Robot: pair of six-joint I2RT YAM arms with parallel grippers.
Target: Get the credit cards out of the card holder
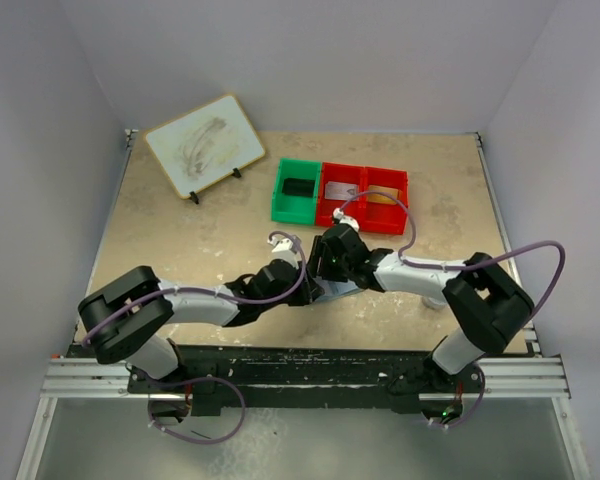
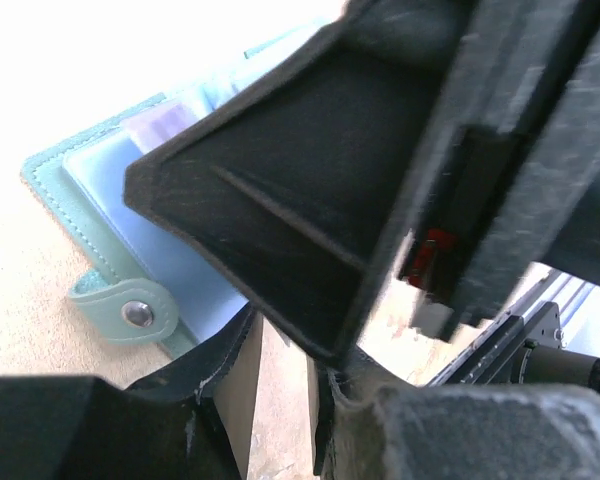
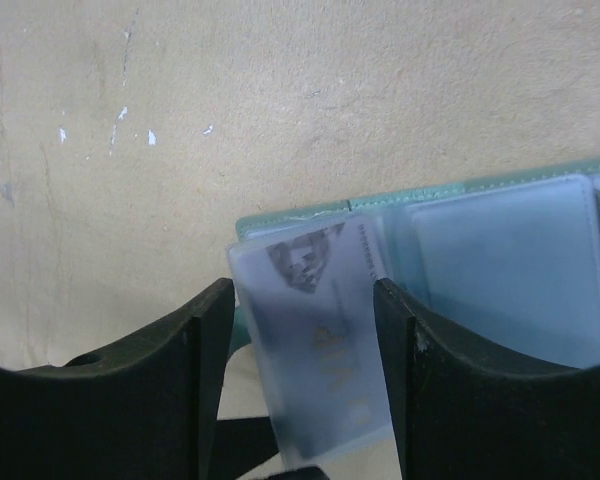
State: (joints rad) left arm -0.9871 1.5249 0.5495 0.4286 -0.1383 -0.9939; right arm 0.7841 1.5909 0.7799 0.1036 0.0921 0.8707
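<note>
The card holder (image 2: 85, 185) lies open on the tan table, teal-edged with pale blue panels (image 3: 510, 270) and a snap tab (image 2: 130, 312). In the top view only a sliver of it (image 1: 338, 291) shows under the two grippers, which meet over it. A credit card in a frosted sleeve (image 3: 315, 370) stands up from the holder between the fingers of my right gripper (image 3: 302, 290). It touches the right finger (image 3: 450, 390), with a gap to the left one. My left gripper (image 2: 285, 385) hovers by the holder's near corner, its jaws a narrow slit apart with only table between them.
A green bin (image 1: 298, 190) with a black card and two red bins (image 1: 366, 198) with cards stand behind the grippers. A smudged whiteboard (image 1: 202, 145) leans at the back left. The right gripper's black body (image 2: 310, 180) fills most of the left wrist view.
</note>
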